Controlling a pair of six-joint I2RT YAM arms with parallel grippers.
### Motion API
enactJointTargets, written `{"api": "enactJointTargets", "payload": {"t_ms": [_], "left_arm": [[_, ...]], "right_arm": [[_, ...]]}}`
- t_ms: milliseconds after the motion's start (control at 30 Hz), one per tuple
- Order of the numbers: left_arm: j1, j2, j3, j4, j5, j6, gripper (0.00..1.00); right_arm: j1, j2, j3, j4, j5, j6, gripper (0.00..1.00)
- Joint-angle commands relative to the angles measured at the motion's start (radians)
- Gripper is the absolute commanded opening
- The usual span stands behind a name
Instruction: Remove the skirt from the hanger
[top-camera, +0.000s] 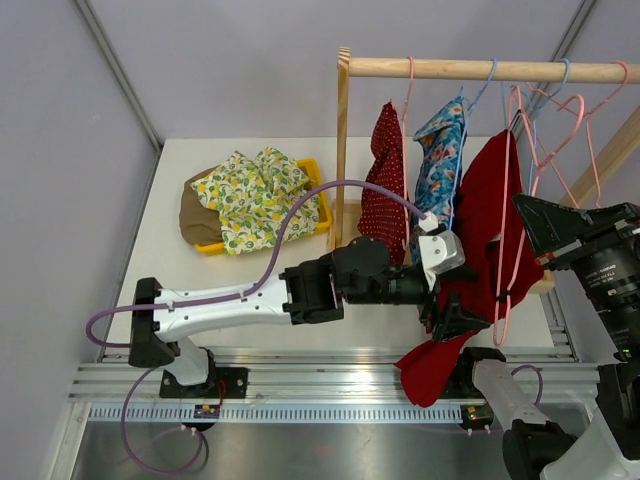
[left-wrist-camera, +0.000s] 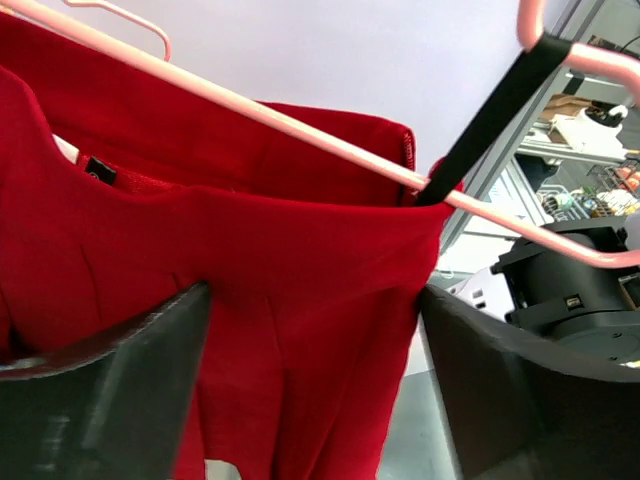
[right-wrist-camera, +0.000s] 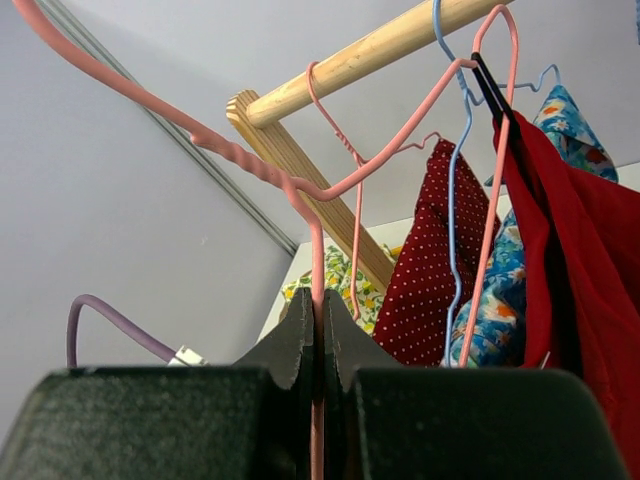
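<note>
The red skirt (top-camera: 478, 200) hangs on a pink hanger (top-camera: 505, 235) held by my right gripper, off the wooden rail; its lower edge droops toward the table's front edge. My left gripper (top-camera: 450, 310) is open, its jaws wide apart on either side of the skirt's fabric (left-wrist-camera: 300, 300), just below the hanger's bar (left-wrist-camera: 300, 125) and a black strap (left-wrist-camera: 490, 115). My right gripper (top-camera: 535, 225) is shut on the pink hanger's wire (right-wrist-camera: 316, 240), which runs straight between its closed jaws. The skirt also shows at the right of the right wrist view (right-wrist-camera: 590, 280).
The wooden rail (top-camera: 480, 68) and its upright post (top-camera: 342, 150) carry a dark red polka-dot garment (top-camera: 383, 180), a blue floral garment (top-camera: 438, 165) and bare pink and blue hangers (top-camera: 560, 120). A yellow tray (top-camera: 318, 205) with floral cloth (top-camera: 250, 195) lies at the left.
</note>
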Motion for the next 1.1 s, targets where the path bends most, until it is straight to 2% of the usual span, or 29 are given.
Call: {"api": "enactJointTargets", "payload": {"t_ms": [0,33,67,167,200,267,300,333,633,1067], "left_arm": [[-0.005,-0.006,-0.002,0.143,0.032,-0.016,0.79],[-0.005,-0.006,0.001,0.160,0.031,-0.016,0.75],[-0.003,-0.003,0.008,0.165,0.031,-0.015,0.65],[-0.005,0.008,0.030,0.181,0.041,-0.015,0.45],[-0.003,0.014,0.039,0.185,0.045,-0.016,0.33],[-0.003,0.020,0.050,0.191,0.051,-0.019,0.22],[-0.003,0.026,0.059,0.191,0.054,-0.021,0.07],[-0.003,0.026,0.062,0.185,0.054,-0.024,0.01],[-0.017,-0.041,0.036,0.113,0.035,-0.002,0.00],[-0.066,-0.113,0.062,-0.047,0.006,0.076,0.00]], "right_arm": [[0.008,-0.003,0.028,0.153,-0.032,0.025,0.00],[0.008,-0.006,0.025,0.154,-0.033,0.028,0.00],[0.008,-0.008,0.017,0.154,-0.033,0.029,0.00],[0.008,-0.021,-0.017,0.163,-0.029,0.036,0.00],[0.008,-0.029,-0.026,0.166,-0.024,0.037,0.00],[0.008,-0.037,-0.051,0.176,-0.021,0.039,0.00],[0.008,-0.037,-0.057,0.176,-0.023,0.039,0.00],[0.008,-0.038,-0.063,0.177,-0.024,0.034,0.00],[0.008,-0.083,-0.196,0.202,0.072,-0.043,0.00],[0.009,-0.152,-0.505,0.442,0.171,-0.096,0.00]]}}
